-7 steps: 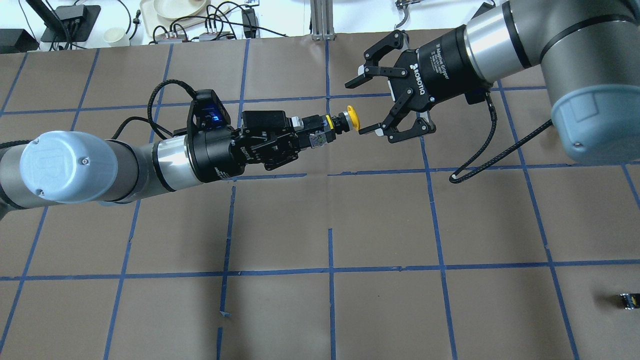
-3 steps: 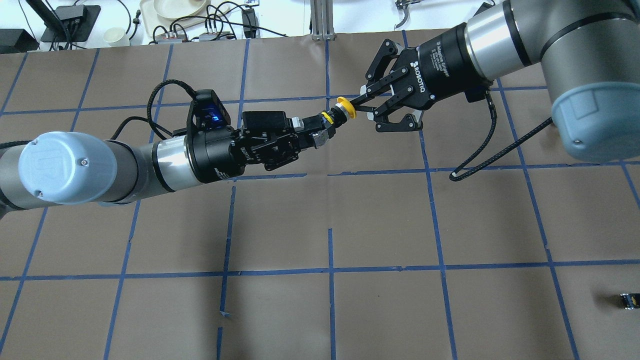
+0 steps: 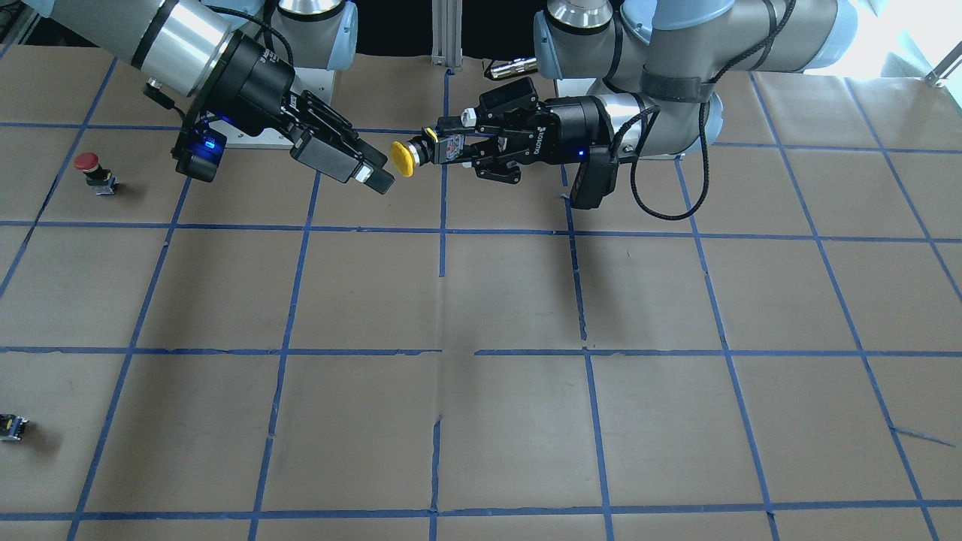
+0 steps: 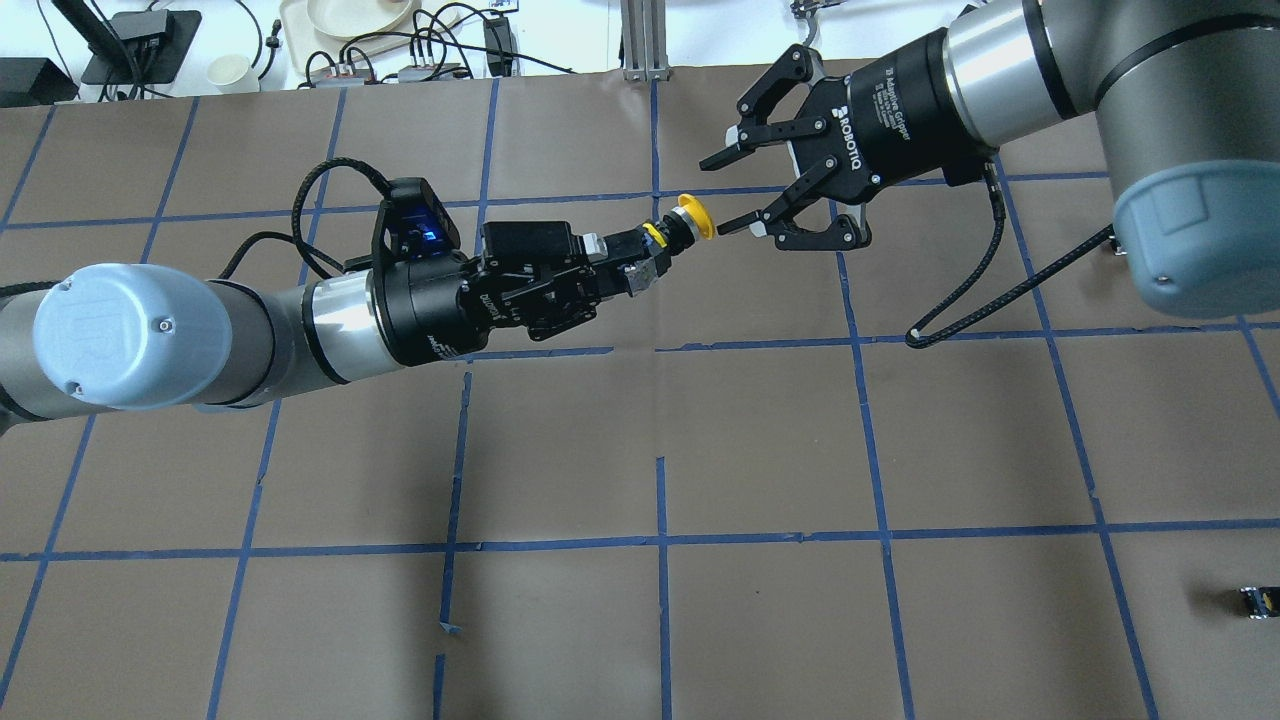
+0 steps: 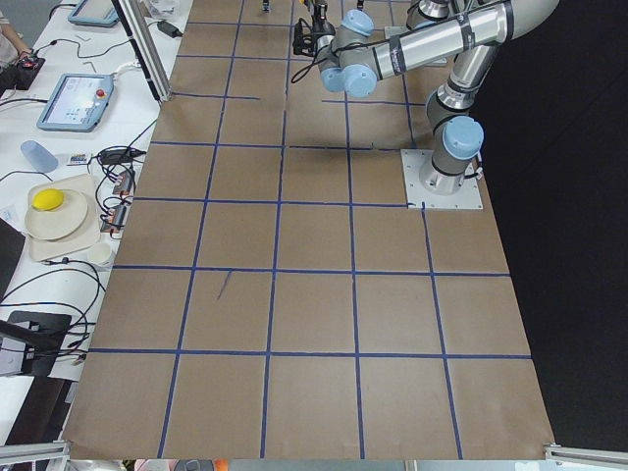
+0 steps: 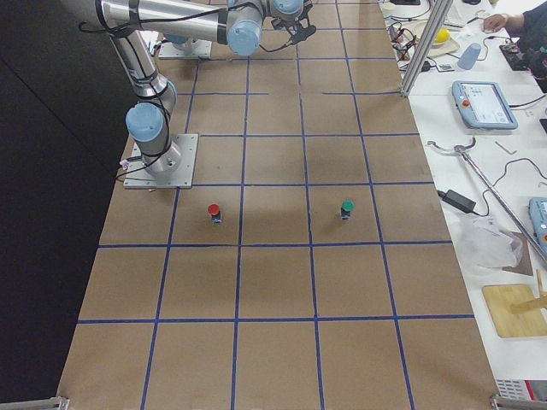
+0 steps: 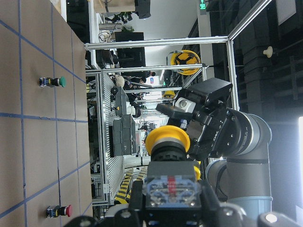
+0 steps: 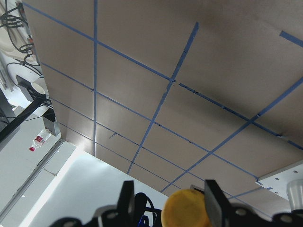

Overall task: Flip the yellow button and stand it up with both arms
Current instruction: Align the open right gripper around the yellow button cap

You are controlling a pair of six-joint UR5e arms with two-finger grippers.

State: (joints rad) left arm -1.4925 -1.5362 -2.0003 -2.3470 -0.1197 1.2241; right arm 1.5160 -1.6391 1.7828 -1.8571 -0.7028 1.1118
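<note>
The yellow button (image 4: pixel 693 218) is held level in the air. My left gripper (image 4: pixel 638 264) is shut on its black-and-grey body, and the yellow cap points towards the right arm. My right gripper (image 4: pixel 727 190) is open just beyond the cap, one finger level with the cap and the other further off, neither touching it. In the front-facing view the cap (image 3: pixel 402 159) sits between the left gripper (image 3: pixel 452 147) and the right gripper (image 3: pixel 370 174). The right wrist view shows the cap (image 8: pixel 185 211) between its open fingers (image 8: pixel 214 195). The left wrist view shows the cap (image 7: pixel 167 139).
A red-capped button (image 3: pixel 89 167) stands on the table on the robot's right side, and it also shows in the right view (image 6: pixel 214 211). A green-capped button (image 6: pixel 347 207) stands near it. The dark base of one of these buttons shows at the near right edge.
The right gripper closed on the yellow cap, tipping the button slightly, then opened again and drew back a little. The left gripper kept hold of the body.
</note>
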